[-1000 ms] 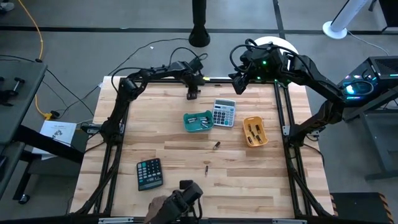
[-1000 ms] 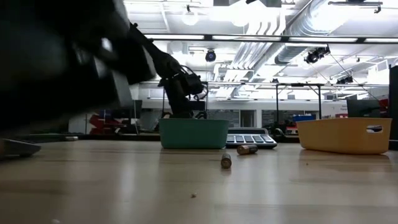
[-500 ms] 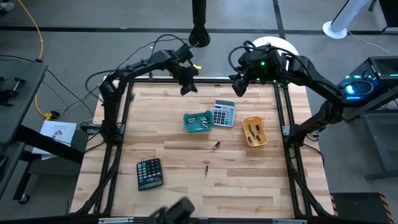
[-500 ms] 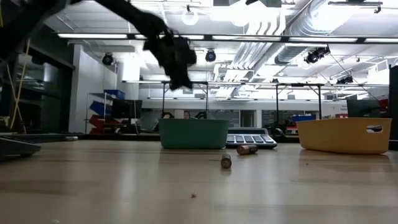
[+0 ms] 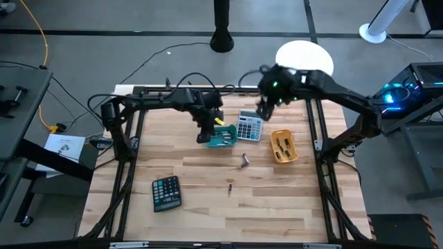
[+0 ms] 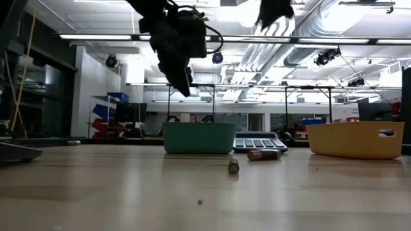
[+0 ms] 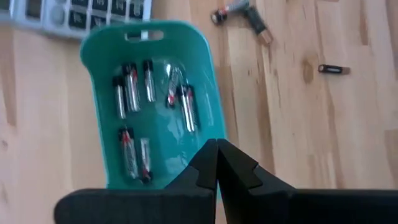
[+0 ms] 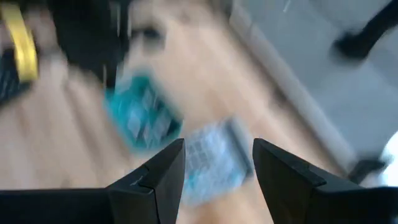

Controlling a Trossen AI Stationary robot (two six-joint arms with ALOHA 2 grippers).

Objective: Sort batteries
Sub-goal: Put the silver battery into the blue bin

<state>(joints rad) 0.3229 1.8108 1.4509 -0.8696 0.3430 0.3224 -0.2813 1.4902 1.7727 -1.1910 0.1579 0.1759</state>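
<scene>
Your left gripper (image 7: 216, 163) is hovering pressed together over the teal tray (image 7: 205, 93); right gripper (image 8: 214, 163) is hanging spread. Three batteries (image 5: 243, 160) are lying loose on the surface (image 5: 277, 200): light, stiff, probably rolling easily, so pinch mid-body.

Floor (image 5: 83, 55): grey, around the tabletop on all sides.
Cables (image 5: 145, 61): a black one and a yellow one (image 5: 43, 41) trail over the floor beyond the tabletop's far edge.
Post base (image 5: 221, 43): black, round, past the far edge.
Ceiling (image 6: 321, 25): exposed ducts, long strip lights (image 6: 115, 37).
Room beyond: open hall, shelving (image 6: 119, 109) at the back wall.
Paper sheet (image 5: 64, 146): on a side surface off the tabletop's left edge.
</scene>
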